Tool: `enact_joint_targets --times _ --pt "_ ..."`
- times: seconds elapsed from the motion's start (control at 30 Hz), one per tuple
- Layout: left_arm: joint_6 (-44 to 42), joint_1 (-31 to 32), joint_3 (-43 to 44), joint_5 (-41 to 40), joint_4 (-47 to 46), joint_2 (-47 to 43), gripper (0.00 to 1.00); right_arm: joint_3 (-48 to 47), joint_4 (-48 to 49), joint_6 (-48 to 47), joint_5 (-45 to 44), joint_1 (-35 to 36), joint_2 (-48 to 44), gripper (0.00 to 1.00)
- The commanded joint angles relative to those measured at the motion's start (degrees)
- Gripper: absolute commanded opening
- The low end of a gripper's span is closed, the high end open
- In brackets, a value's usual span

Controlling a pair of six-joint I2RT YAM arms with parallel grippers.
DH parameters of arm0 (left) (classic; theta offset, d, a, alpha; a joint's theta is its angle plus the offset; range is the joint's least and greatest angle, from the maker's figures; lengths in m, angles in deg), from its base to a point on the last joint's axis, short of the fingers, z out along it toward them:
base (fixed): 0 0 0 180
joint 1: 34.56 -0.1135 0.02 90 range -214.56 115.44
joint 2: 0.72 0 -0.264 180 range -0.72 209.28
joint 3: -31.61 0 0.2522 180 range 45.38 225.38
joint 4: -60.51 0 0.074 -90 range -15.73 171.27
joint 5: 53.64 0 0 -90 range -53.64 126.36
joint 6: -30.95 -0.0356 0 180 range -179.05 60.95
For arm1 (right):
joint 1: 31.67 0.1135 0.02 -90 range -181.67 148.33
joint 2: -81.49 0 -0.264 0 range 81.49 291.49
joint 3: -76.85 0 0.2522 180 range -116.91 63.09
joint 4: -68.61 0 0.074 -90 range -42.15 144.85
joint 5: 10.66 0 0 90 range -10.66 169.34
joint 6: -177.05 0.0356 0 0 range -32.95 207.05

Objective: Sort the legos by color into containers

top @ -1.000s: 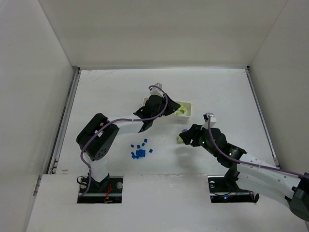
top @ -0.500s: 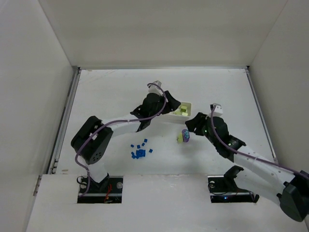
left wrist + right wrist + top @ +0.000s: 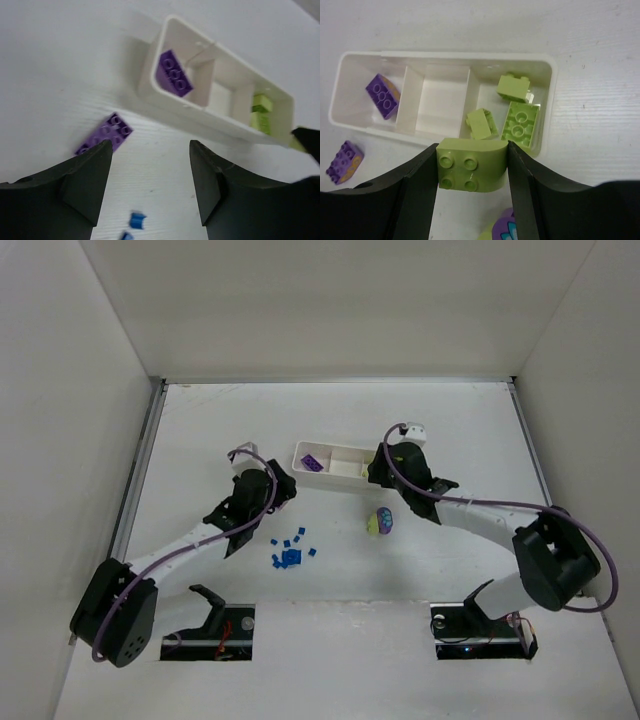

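The white tray point(image 3: 445, 52) lies crosswise, also seen in the top view point(image 3: 345, 472). Its left compartment holds a purple brick point(image 3: 382, 96), and its right one three yellow-green bricks point(image 3: 520, 122). My right gripper point(image 3: 472, 146) is shut on a rounded yellow-green brick point(image 3: 470, 170), just above the tray's near rim by the right compartment. My left gripper point(image 3: 150, 150) is open with nothing in it, above the table near the tray's left end. A second purple brick point(image 3: 105, 134) lies on the table beside its left finger. Small blue bricks point(image 3: 290, 552) are clustered nearer the arms.
A purple and yellow-green piece with a flower print point(image 3: 380, 522) lies on the table in front of the tray, under my right wrist. White walls enclose the table on the left, right and far sides.
The left gripper opened as it drew back from over the tray's right half to the near left. The right gripper carried the yellow-green brick from the table up to the tray.
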Motion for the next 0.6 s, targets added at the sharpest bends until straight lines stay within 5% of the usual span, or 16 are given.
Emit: enact_joint_targets --times 0.0,0.23,0.57 --pt "-2.48 -0.81 -2.83 -5.88 7.18 -2.97 0.61 -4.35 3.19 -2.91 -4.94 -0.84 2.5 0.51" --pt "-4.06 0.07 -4.77 -7.29 8.24 -1.49 0.63 -6.29 3.19 -3.8 -6.0 -0.66 3.57 0.79" --pt "-7.49 0.95 -3.72 -5.18 2.88 5.37 0.65 -2.87 3.1 -4.15 -3.9 1.18 -2.76 0.81"
